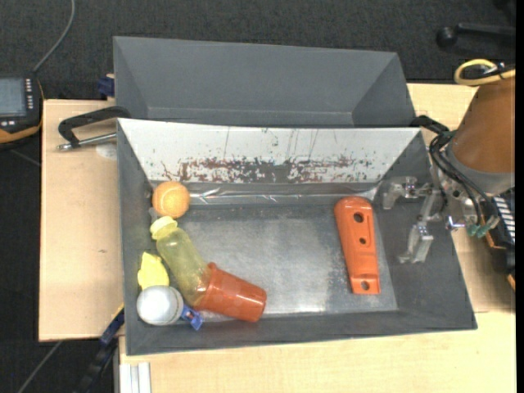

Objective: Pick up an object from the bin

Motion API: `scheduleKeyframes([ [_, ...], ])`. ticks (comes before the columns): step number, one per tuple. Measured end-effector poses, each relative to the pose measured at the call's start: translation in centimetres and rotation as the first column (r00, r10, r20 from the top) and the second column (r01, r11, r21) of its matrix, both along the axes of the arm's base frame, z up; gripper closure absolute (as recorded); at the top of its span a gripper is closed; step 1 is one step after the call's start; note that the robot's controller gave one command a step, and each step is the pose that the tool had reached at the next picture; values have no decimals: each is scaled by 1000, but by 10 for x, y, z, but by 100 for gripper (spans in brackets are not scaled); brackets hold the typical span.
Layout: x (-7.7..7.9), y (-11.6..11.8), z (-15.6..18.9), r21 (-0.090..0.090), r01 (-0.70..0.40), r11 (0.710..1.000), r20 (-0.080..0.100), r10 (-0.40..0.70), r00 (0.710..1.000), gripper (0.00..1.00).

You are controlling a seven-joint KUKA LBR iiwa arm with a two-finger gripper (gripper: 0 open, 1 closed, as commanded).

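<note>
Gripper (419, 234) hung over the right sloping wall of the bin (434, 289), arm entering from the right, pincer state impossible to tell. Just left of it on the floor, one long orange plastic piece (358, 244), with bare floor open between this and the left-wall heap. Counted near to far in that heap: one silver-white ball (159, 304), one red cup (233, 295) on its side, one yellow block (151, 270), one yellow-green bottle (182, 260), one orange ball (170, 198).

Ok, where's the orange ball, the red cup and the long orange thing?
orange ball (170, 197), camera view, the middle of the ball.
red cup (233, 295), camera view, the side of the cup.
long orange thing (358, 244), camera view, the middle of its flat top.
</note>
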State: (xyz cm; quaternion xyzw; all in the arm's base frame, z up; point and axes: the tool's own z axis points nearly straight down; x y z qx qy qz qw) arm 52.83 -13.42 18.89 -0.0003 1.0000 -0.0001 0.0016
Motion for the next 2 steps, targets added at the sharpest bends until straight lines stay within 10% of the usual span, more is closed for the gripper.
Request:
scheduleKeyframes([
  [2, 5, 7, -12, -3, -57, 998, 4, 57, 998, 0],
])
